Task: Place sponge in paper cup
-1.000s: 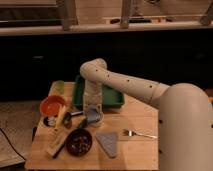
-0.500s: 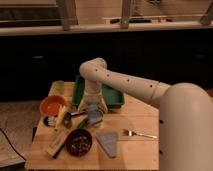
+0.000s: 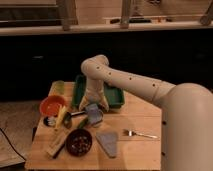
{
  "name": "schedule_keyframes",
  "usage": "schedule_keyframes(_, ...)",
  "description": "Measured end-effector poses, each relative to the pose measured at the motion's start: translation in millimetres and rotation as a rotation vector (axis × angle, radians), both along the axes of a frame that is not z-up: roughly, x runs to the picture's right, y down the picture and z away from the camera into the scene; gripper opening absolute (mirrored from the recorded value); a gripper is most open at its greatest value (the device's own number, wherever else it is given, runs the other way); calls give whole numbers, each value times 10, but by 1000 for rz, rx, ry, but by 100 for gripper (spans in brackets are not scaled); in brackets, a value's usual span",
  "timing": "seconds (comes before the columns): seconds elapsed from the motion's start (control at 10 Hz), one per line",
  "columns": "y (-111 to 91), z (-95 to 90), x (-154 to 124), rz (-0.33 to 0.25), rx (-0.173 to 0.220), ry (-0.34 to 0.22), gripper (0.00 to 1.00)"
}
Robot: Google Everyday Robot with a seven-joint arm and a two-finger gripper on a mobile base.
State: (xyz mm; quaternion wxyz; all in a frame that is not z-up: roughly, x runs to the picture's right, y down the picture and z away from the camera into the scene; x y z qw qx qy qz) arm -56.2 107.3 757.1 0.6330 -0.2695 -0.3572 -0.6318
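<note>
The blue-grey sponge sits at the mouth of the short whitish paper cup, near the middle of the wooden table. My gripper hangs straight down over them from the pale arm that arches in from the right. Its fingers are spread open to either side of the sponge. I cannot tell whether the fingers still touch the sponge. The sponge and gripper hide part of the cup.
A green tray lies behind the gripper. An orange bowl, a yellow-green cup and a yellow object are at the left. In front are a dark brown bowl, a flat grey wedge and a fork.
The gripper has shifted slightly over the cup and its fingers are still as wide apart. The sponge now shows more plainly beneath it.
</note>
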Motion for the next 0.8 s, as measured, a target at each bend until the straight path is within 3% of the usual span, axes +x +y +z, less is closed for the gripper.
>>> schedule_keyframes(0.8, -264, 38, -164, -57, 29, -32, 80)
